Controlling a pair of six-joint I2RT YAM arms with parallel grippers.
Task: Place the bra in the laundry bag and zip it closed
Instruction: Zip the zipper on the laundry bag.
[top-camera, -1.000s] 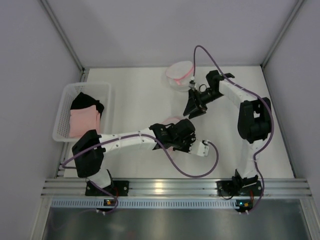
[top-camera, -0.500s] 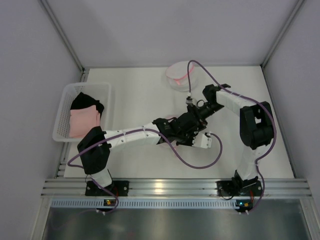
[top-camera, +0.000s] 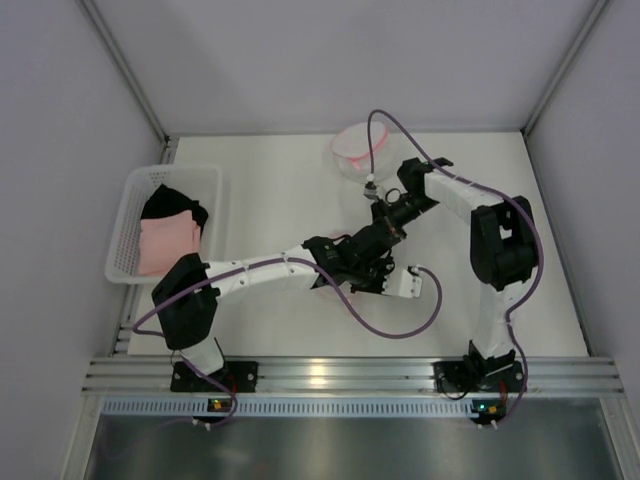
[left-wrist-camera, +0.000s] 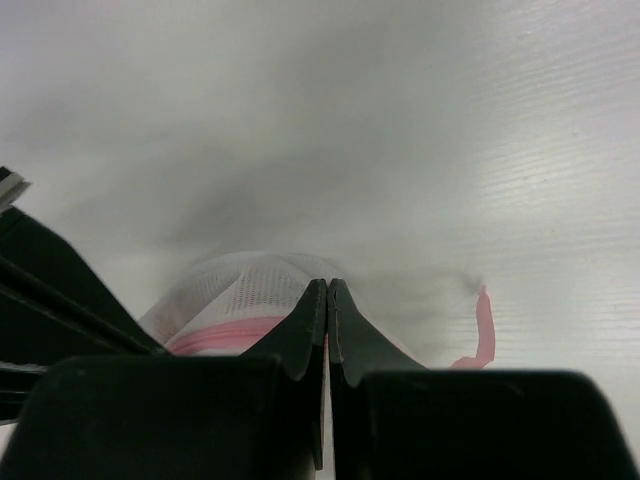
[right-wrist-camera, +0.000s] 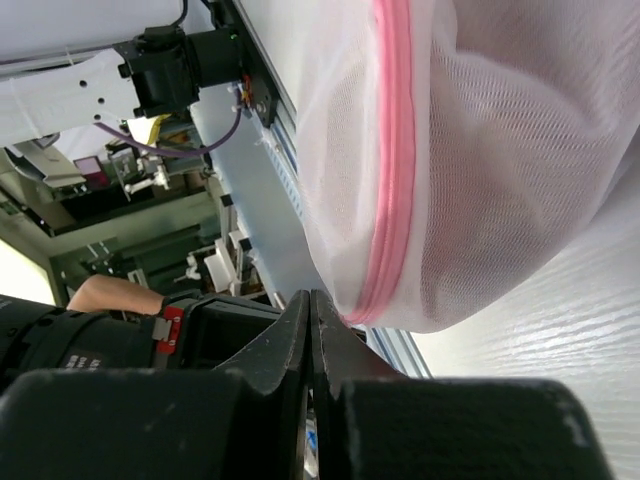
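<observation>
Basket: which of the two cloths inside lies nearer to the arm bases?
The pink cloth; the black cloth lies behind it, at the far end of the basket.

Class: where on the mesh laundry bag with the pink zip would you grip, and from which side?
Probably the pink zip band, a firm ridge on the soft, bulging mesh laundry bag. Come in from the bag's edge where the band ends, pinching across it; loose mesh would just bunch.

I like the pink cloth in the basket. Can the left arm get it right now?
Probably, but not at once. The basket is open on top with nothing over the pink cloth. The left pincer is busy, though: shut on the mesh bag mid-table, so it must let go first.
</observation>
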